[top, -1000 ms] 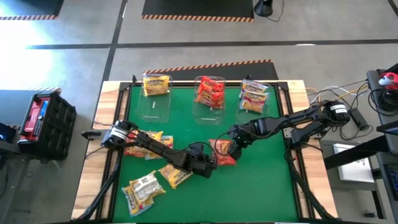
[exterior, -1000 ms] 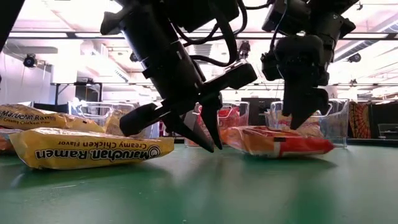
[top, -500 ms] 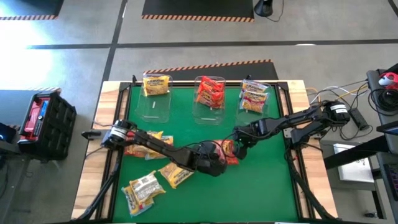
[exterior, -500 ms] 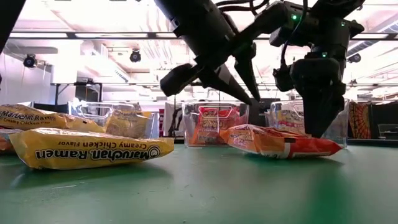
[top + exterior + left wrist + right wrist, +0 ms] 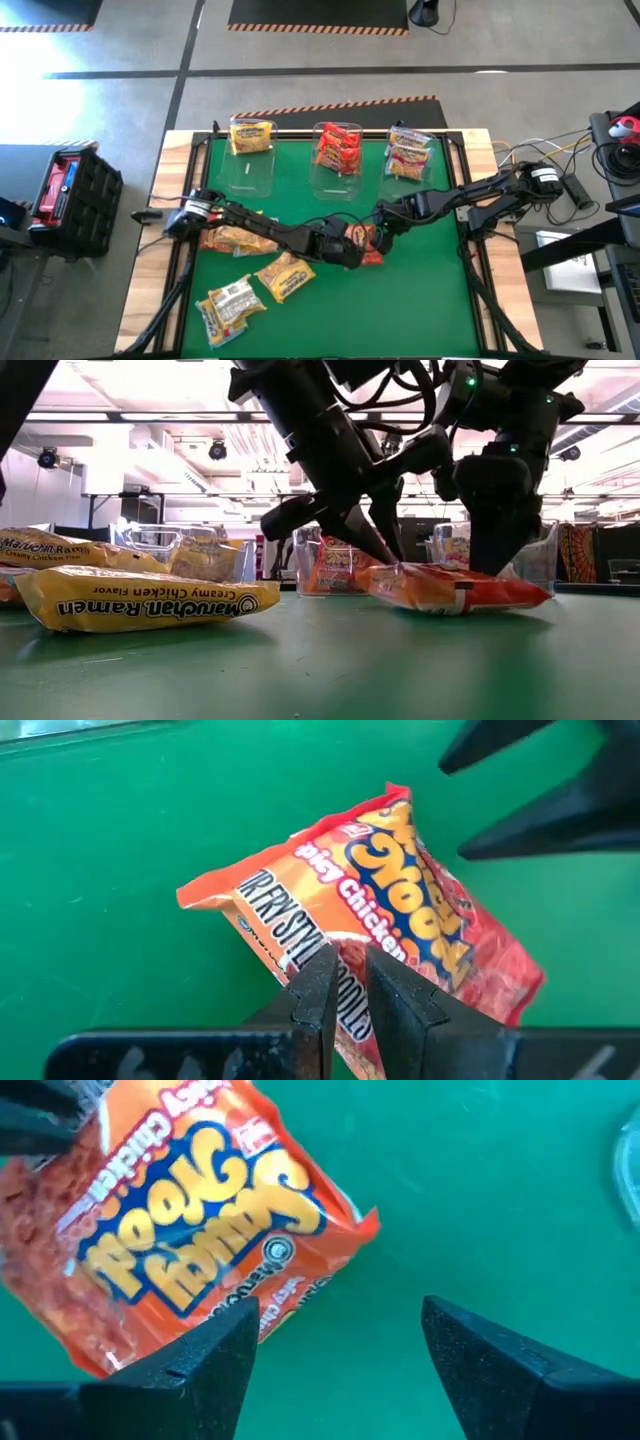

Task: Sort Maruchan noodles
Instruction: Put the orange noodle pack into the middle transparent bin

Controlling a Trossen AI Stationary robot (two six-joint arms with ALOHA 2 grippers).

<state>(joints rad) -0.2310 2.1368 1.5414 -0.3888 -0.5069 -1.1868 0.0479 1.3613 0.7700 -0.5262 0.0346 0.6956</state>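
Note:
An orange-red Maruchan noodles packet (image 5: 366, 248) lies flat on the green mat in the middle of the table. My left gripper (image 5: 347, 962) is shut and slants down onto the packet's end nearest the left arm. My right gripper (image 5: 340, 1335) is open and hangs over the packet's opposite end. One of its fingers (image 5: 205, 1355) is above the packet's edge and the other (image 5: 480, 1345) is above bare mat. Two yellow packets (image 5: 235, 238) (image 5: 284, 277) and a pale one (image 5: 230, 303) lie at the near left. My left gripper's shut fingertips (image 5: 390, 558) meet the packet's top face close to its end (image 5: 300, 935) on the left arm's side. They slant down from the table's left. The packet lies flat on the mat. Whether my right gripper touches the packet, I cannot tell.
Three clear bins stand along the far edge, holding a yellow packet (image 5: 251, 137), red packets (image 5: 338, 150) and pale packets (image 5: 408, 156). The mat is bare at the near right. A black crate (image 5: 70, 190) sits on the floor to the left.
My left gripper has risen off the mat, gone toward the table's right and far side, rolled about its own line, and come down onto the orange-red packet, staying shut. The yellow packet it stood over now shows whole.

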